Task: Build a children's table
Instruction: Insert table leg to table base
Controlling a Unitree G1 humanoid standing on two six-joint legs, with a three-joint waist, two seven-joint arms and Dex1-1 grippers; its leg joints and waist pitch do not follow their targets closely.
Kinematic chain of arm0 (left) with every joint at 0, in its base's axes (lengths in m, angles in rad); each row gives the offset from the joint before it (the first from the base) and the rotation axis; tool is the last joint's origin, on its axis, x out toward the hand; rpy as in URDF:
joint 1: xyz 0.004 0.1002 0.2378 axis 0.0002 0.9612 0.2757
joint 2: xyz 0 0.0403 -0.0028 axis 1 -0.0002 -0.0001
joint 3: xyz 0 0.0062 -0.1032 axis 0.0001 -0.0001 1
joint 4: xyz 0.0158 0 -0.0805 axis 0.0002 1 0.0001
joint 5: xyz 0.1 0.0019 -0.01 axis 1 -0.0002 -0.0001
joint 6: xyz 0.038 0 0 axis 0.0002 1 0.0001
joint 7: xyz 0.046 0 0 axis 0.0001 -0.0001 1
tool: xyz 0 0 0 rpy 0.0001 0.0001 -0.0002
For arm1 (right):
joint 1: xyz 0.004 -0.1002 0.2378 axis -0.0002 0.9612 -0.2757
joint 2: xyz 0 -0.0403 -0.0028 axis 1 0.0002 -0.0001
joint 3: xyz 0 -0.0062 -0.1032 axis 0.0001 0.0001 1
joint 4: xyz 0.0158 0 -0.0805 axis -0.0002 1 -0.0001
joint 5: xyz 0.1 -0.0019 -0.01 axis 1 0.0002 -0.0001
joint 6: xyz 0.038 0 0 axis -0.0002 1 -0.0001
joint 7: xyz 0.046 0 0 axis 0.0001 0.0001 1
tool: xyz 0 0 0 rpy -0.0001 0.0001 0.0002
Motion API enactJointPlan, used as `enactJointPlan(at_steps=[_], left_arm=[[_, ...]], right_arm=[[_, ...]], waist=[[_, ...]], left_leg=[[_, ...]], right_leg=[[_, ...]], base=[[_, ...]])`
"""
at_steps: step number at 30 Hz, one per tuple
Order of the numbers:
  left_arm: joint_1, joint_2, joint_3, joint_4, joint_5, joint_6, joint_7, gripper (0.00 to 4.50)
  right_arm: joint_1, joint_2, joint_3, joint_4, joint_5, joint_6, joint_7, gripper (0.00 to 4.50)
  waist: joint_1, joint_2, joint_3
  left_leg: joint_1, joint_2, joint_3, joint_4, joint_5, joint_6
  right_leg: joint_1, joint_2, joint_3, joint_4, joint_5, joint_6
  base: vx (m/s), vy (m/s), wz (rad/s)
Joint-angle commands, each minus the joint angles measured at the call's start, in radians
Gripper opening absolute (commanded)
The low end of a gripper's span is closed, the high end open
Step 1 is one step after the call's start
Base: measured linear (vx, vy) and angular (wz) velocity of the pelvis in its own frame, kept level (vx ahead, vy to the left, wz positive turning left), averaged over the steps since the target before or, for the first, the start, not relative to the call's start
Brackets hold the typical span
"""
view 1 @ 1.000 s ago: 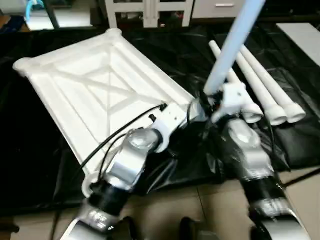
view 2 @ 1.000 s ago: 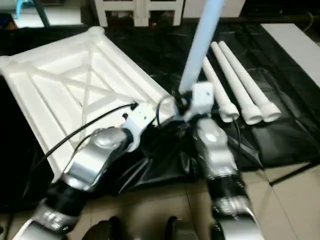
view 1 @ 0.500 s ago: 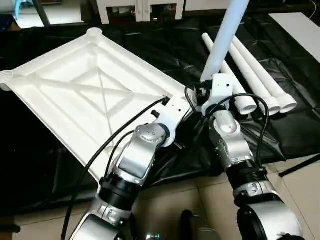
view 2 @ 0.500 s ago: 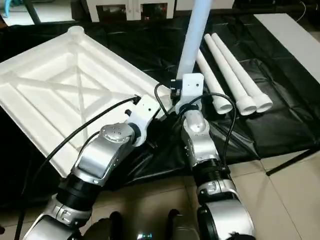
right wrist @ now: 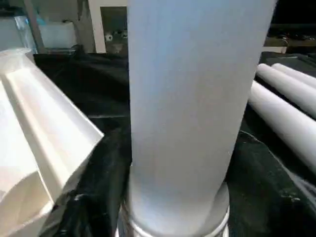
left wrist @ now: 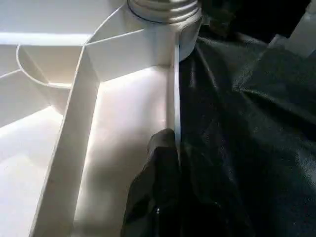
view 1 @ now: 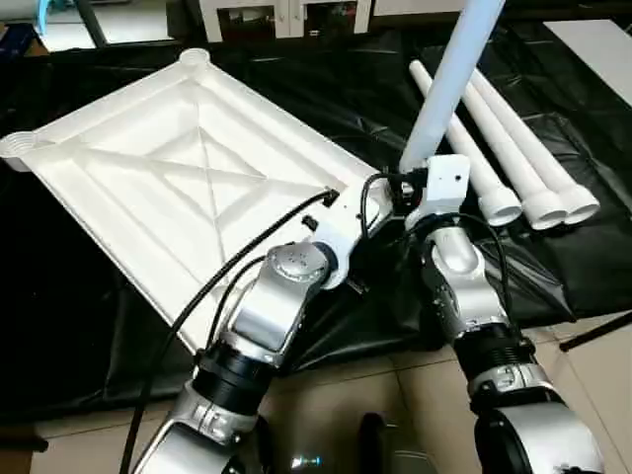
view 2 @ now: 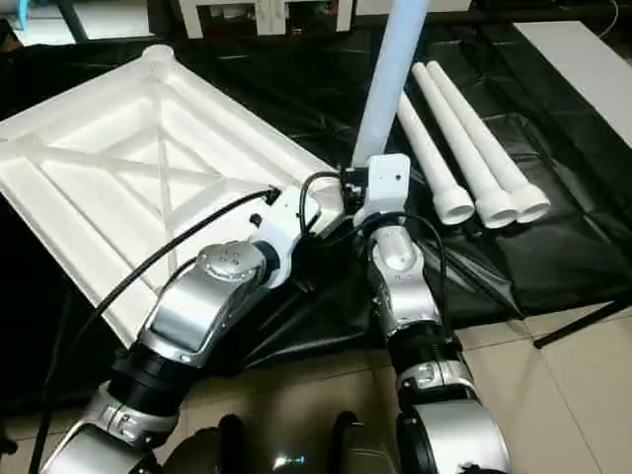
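Note:
The children's table top (view 1: 178,188) lies upside down on a black sheet, its X ribs facing up. One white leg (view 1: 449,79) stands upright in the near right corner socket; its threaded base (left wrist: 163,10) sits in that socket. My left gripper (left wrist: 173,143) is shut on the top's rim just beside that corner, with one black finger (left wrist: 158,163) inside the wall. My right gripper (view 1: 400,188) is at the foot of the upright leg (right wrist: 192,98), with its white wrist block right in front of the leg. Three more legs (view 1: 513,168) lie side by side to the right.
The black sheet (view 1: 553,267) covers a work table under everything and ends above tan tiles (view 1: 395,395) near my body. White furniture (view 1: 286,15) stands at the back. A flat white board (view 1: 602,59) lies at the far right. A black cable (view 1: 227,276) runs over my left forearm.
The whole picture has shifted as my head moved. Both arms stay at the near right corner and the leg stays upright in its socket.

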Motion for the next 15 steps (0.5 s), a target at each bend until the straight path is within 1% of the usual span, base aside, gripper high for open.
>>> enactJointPlan(at_steps=[1, 2, 3, 4, 5, 6, 7, 8, 9, 10, 11, 12, 13, 14, 15], left_arm=[[-0.006, 0.012, 0.002, 0.006, 0.007, 0.004, 0.001, 0.00], [-0.006, 0.013, 0.002, 0.006, 0.007, 0.003, 0.001, 0.00], [-0.006, 0.016, 0.002, 0.006, 0.005, 0.002, 0.001, 0.00], [-0.006, 0.020, 0.002, 0.007, 0.003, 0.000, 0.000, 0.00], [-0.006, 0.022, 0.003, 0.009, 0.003, -0.002, 0.001, 0.00], [-0.008, 0.029, 0.006, 0.014, 0.001, -0.008, 0.004, 0.00], [-0.009, 0.039, 0.008, 0.022, 0.001, -0.021, 0.005, 0.00], [-0.010, 0.052, 0.009, 0.028, 0.002, -0.035, 0.002, 0.00], [-0.010, 0.053, 0.009, 0.028, 0.002, -0.036, 0.001, 0.00], [-0.010, 0.070, 0.009, 0.033, 0.002, -0.049, -0.004, 0.00], [-0.009, 0.078, 0.010, 0.034, 0.002, -0.053, -0.007, 0.00], [-0.008, 0.092, 0.011, 0.038, 0.004, -0.063, -0.014, 0.00], [-0.007, 0.107, 0.011, 0.043, 0.005, -0.075, -0.023, 0.00], [-0.005, 0.122, 0.012, 0.048, 0.005, -0.089, -0.032, 0.00], [-0.004, 0.135, 0.016, 0.055, 0.006, -0.103, -0.037, 0.00]], right_arm=[[0.048, -0.001, 0.007, 0.029, -0.004, 0.034, 0.015, 3.29], [0.049, -0.002, 0.007, 0.024, -0.005, 0.034, 0.017, 3.40], [0.052, -0.005, 0.006, 0.009, -0.006, 0.032, 0.021, 3.47], [0.060, -0.007, 0.005, -0.019, -0.006, 0.030, 0.024, 3.47], [0.068, -0.009, 0.007, -0.040, -0.006, 0.032, 0.029, 3.62], [0.089, -0.013, 0.012, -0.099, -0.005, 0.041, 0.041, 3.73], [0.119, -0.022, 0.023, -0.173, -0.008, 0.051, 0.054, 3.83], [0.149, -0.033, 0.030, -0.236, -0.004, 0.069, 0.072, 3.91], [0.150, -0.034, 0.031, -0.239, -0.004, 0.070, 0.073, 3.98], [0.188, -0.049, 0.034, -0.312, 0.004, 0.095, 0.089, 3.98], [0.208, -0.055, 0.033, -0.346, 0.008, 0.108, 0.093, 4.16], [0.241, -0.067, 0.031, -0.400, 0.020, 0.130, 0.106, 4.16], [0.275, -0.082, 0.031, -0.454, 0.033, 0.150, 0.124, 4.16], [0.312, -0.100, 0.032, -0.512, 0.047, 0.167, 0.145, 4.16], [0.344, -0.117, 0.029, -0.561, 0.065, 0.180, 0.167, 4.16]], waist=[[0.001, -0.008, -0.064], [0.003, -0.008, -0.066], [0.004, -0.009, -0.070], [0.003, -0.013, -0.075], [0.005, -0.012, -0.076], [0.007, -0.013, -0.081], [0.007, -0.014, -0.084], [0.007, -0.016, -0.086], [0.009, -0.015, -0.085], [0.006, -0.016, -0.089], [0.008, -0.016, -0.090], [0.008, -0.015, -0.093], [0.008, -0.014, -0.096], [0.009, -0.011, -0.099], [0.008, -0.013, -0.100]], left_leg=[[0.013, 0.059, -0.016, -0.070, -0.342, 0.049], [0.014, 0.059, -0.014, -0.068, -0.328, 0.053], [0.015, 0.060, -0.008, -0.065, -0.302, 0.063], [0.017, 0.060, -0.002, -0.061, -0.291, 0.074], [0.018, 0.060, 0.000, -0.059, -0.285, 0.080], [0.016, 0.061, 0.004, -0.055, -0.258, 0.096], [0.011, 0.061, 0.005, -0.052, -0.216, 0.114], [0.011, 0.062, 0.007, -0.051, -0.205, 0.120], [0.010, 0.060, 0.008, -0.049, -0.194, 0.126], [0.006, 0.058, 0.010, -0.043, -0.159, 0.139], [0.003, 0.057, 0.010, -0.042, -0.143, 0.144], [0.003, 0.056, 0.012, -0.037, -0.105, 0.157], [0.003, 0.056, 0.013, -0.032, -0.070, 0.172], [0.003, 0.056, 0.013, -0.029, -0.057, 0.179], [0.001, 0.055, 0.014, -0.026, -0.039, 0.196]], right_leg=[[0.030, -0.054, 0.039, -0.062, -0.307, -0.141], [0.031, -0.054, 0.039, -0.060, -0.290, -0.144], [0.030, -0.051, 0.039, -0.057, -0.256, -0.153], [0.027, -0.048, 0.039, -0.055, -0.243, -0.162], [0.026, -0.048, 0.039, -0.056, -0.242, -0.165], [0.025, -0.048, 0.039, -0.054, -0.220, -0.169], [0.026, -0.045, 0.039, -0.049, -0.177, -0.179], [0.027, -0.043, 0.038, -0.047, -0.169, -0.181], [0.027, -0.043, 0.038, -0.046, -0.160, -0.178], [0.030, -0.042, 0.037, -0.040, -0.123, -0.186], [0.034, -0.042, 0.037, -0.037, -0.108, -0.185], [0.035, -0.041, 0.038, -0.032, -0.060, -0.189], [0.037, -0.039, 0.038, -0.026, -0.006, -0.202], [0.038, -0.038, 0.038, -0.021, 0.019, -0.211], [0.040, -0.037, 0.039, -0.017, 0.057, -0.223]], base=[[0.000, 0.000, 0.00], [0.000, 0.000, 0.00], [0.000, 0.000, 0.00], [0.000, 0.000, 0.00], [0.000, 0.000, 0.00], [0.000, 0.000, 0.00], [0.000, 0.000, 0.00], [0.000, 0.000, 0.00], [0.051, -0.017, 0.00], [0.051, -0.017, 0.00], [0.050, -0.010, -0.03], [0.053, -0.005, -0.04], [0.053, -0.005, -0.04], [0.056, -0.003, -0.04], [0.000, 0.000, 0.00]])
